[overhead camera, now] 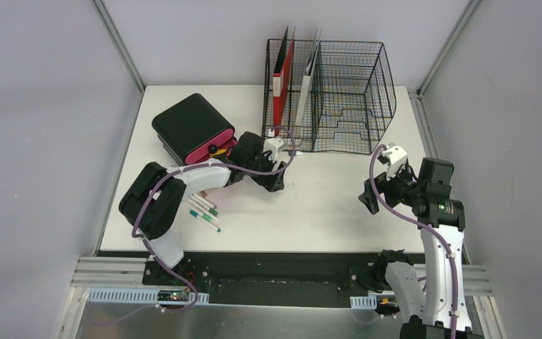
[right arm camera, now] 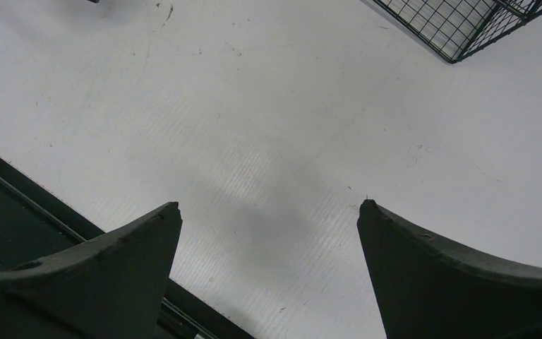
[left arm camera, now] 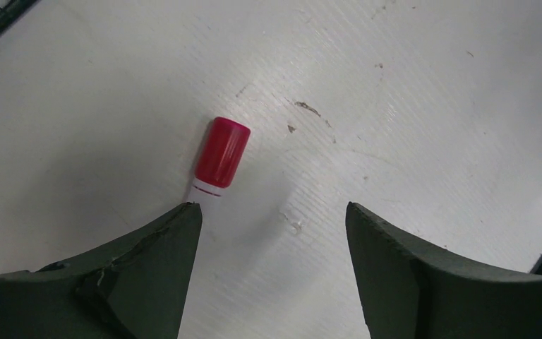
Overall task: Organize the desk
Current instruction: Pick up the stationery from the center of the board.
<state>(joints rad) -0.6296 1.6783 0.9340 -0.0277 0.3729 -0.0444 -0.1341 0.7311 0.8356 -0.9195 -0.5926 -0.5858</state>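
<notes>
**Q:** State of each hand, and why it is posed that way?

**A:** My left gripper (left arm camera: 272, 208) stands with its jaws well apart over the desk (overhead camera: 324, 198), holding nothing. A red-capped marker (left arm camera: 222, 152) lies flat just off the tip of my left finger (left arm camera: 176, 240). Its white barrel runs under that finger, so it is beside the gap, not inside it. I judge that the opening must be shifted over the barrel before any pinch. My right gripper (right arm camera: 268, 205) is spread wide above bare desk surface near the front right, with nothing between its jaws. I read it as parked out of the left arm's way.

**Q:** Containers and contents?

**A:** The black wire-mesh rack (overhead camera: 353, 78) stands at the back of the desk. Its left slots hold a red folder (overhead camera: 282, 85) and a white folder (overhead camera: 305, 92), both upright. I see nothing on the stepped shelves to their right. A black case with pink trim (overhead camera: 190, 127) sits at the back left, and I cannot tell what is in it. Several loose pens (overhead camera: 203, 210) lie on the desk beside my left arm, in no container.
</notes>
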